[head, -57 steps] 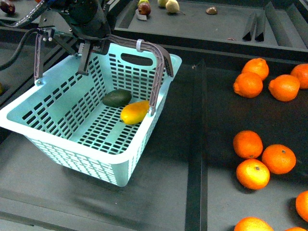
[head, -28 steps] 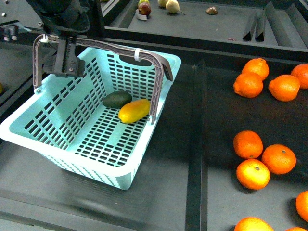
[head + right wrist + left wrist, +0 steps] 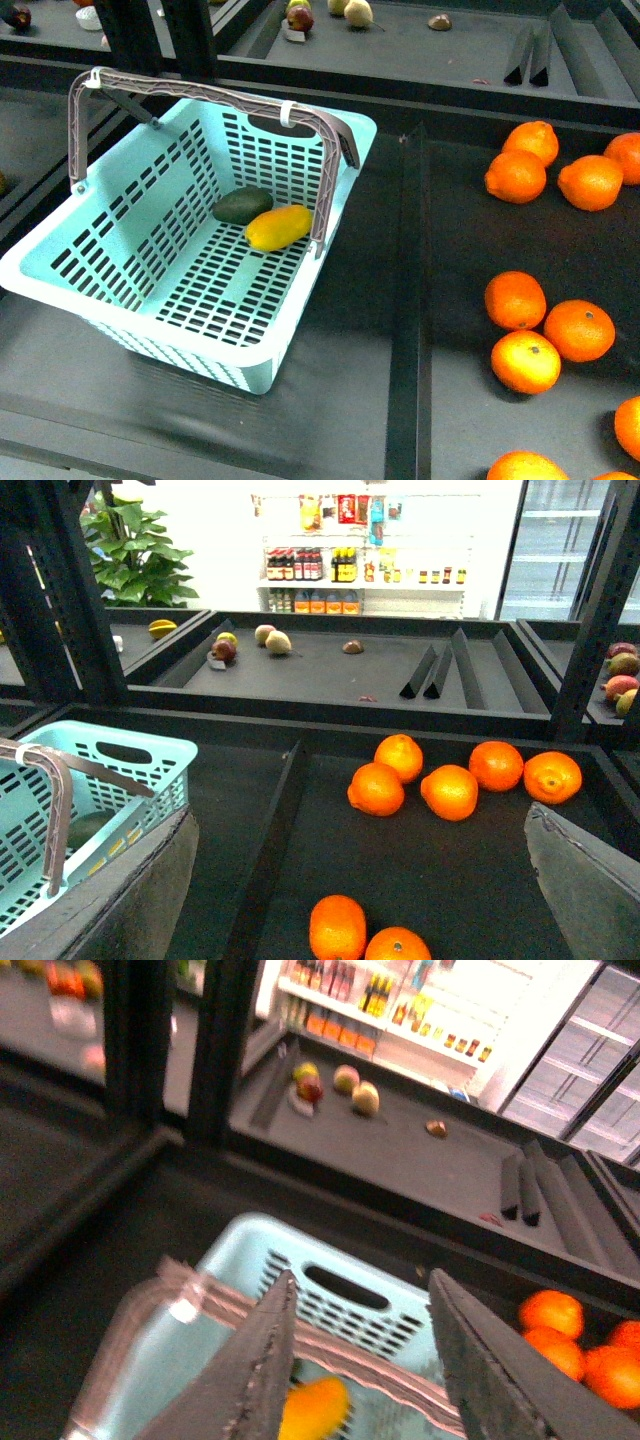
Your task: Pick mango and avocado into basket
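**Mango and avocado lie together in the basket**

While the turquoise basket (image 3: 150,250) sits tilted on the dark shelf, the mango (image 3: 279,227) and the avocado (image 3: 242,205) rest touching on its slotted floor, near the raised grey-brown handle (image 3: 200,95) with its white tie. Oranges (image 3: 515,176) lie well apart from the basket, across a shelf divider. In the left wrist view, the left gripper (image 3: 360,1360) hangs above the basket's handle, jaws spread and empty. The right gripper (image 3: 360,880) is wide open beside the basket, holding nothing, above the oranges.
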You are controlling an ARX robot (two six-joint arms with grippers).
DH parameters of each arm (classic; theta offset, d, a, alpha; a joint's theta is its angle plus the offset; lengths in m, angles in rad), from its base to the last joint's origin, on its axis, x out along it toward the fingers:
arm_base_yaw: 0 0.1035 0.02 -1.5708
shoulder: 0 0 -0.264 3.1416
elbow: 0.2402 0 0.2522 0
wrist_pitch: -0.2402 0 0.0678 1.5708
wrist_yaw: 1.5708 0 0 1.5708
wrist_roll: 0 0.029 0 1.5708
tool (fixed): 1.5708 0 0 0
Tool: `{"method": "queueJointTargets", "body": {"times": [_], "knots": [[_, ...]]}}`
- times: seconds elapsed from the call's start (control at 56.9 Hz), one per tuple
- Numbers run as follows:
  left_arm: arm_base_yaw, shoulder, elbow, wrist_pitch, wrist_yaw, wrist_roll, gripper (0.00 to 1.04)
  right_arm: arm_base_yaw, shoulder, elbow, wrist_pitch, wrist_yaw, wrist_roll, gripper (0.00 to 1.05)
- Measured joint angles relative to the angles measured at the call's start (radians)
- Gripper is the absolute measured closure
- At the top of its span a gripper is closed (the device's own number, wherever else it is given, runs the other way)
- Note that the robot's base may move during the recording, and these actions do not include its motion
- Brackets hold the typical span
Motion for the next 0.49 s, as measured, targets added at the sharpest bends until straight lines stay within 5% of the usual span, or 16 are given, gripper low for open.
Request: {"method": "queueJointTargets", "body": {"times": [0.176, 0.492], "knots": [[0.044, -0.178, -0.219, 0.087, 0.045, 0.272, 1.01, 0.000, 0.000, 0.000, 0.000, 0.000, 0.000, 0.08], [0.115, -0.428, -0.438, 0.052, 0.129, 0.306, 1.02, 0.000, 0.000, 0.000, 0.000, 0.000, 0.000, 0.08]]}}
